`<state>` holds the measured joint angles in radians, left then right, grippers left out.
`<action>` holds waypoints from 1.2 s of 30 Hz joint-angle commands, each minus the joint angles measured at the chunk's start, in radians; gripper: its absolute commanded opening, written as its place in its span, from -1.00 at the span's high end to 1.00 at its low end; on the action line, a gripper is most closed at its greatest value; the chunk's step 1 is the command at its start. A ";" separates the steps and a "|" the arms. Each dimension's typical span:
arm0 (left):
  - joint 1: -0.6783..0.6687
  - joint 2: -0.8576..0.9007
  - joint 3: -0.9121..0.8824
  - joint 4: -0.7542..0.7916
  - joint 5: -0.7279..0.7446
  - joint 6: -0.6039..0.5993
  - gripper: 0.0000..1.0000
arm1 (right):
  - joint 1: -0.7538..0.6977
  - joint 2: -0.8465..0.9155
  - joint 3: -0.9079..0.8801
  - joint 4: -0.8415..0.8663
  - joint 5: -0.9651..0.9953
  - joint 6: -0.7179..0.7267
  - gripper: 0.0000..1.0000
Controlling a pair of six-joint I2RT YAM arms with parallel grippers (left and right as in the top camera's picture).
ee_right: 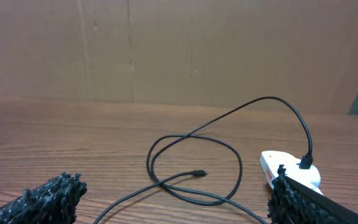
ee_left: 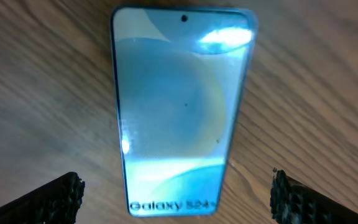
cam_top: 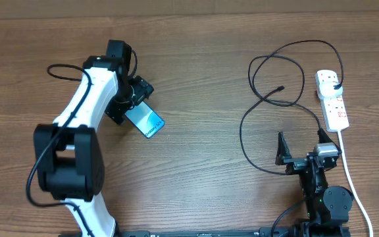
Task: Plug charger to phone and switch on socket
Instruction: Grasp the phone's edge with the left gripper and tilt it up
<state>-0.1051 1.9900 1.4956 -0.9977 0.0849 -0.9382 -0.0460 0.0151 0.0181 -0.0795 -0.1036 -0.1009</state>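
Observation:
The phone (cam_top: pixel 146 121) lies flat on the wooden table with its blue-teal screen up; it fills the left wrist view (ee_left: pixel 180 112). My left gripper (cam_top: pixel 131 104) hovers over its upper-left end, open, its fingers (ee_left: pixel 178 198) wide on either side without touching it. The charger cable (cam_top: pixel 268 99) lies in loops at the right; its small connector (cam_top: pixel 281 87) is free on the table, also in the right wrist view (ee_right: pixel 198 173). Its plug (cam_top: pixel 335 83) sits in the white socket strip (cam_top: pixel 331 100). My right gripper (cam_top: pixel 303 153) is open and empty near the front edge, with the loops ahead of it.
The strip's thick white cord (cam_top: pixel 349 178) runs down past my right arm to the front edge. A brown cardboard wall (ee_right: pixel 179 50) stands behind the table.

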 commanded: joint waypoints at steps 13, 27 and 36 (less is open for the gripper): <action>-0.013 0.124 -0.008 0.041 0.035 0.019 -1.00 | -0.005 -0.002 -0.010 0.004 0.006 -0.002 -1.00; -0.013 0.126 -0.008 0.063 -0.017 0.018 -0.99 | -0.005 -0.002 -0.010 0.004 0.006 -0.002 -1.00; -0.014 0.133 -0.008 0.064 -0.014 0.019 -0.99 | -0.005 -0.002 -0.010 0.004 0.006 -0.002 -1.00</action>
<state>-0.1051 2.0972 1.4914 -0.9340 0.0895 -0.9382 -0.0460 0.0151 0.0181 -0.0792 -0.1036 -0.1013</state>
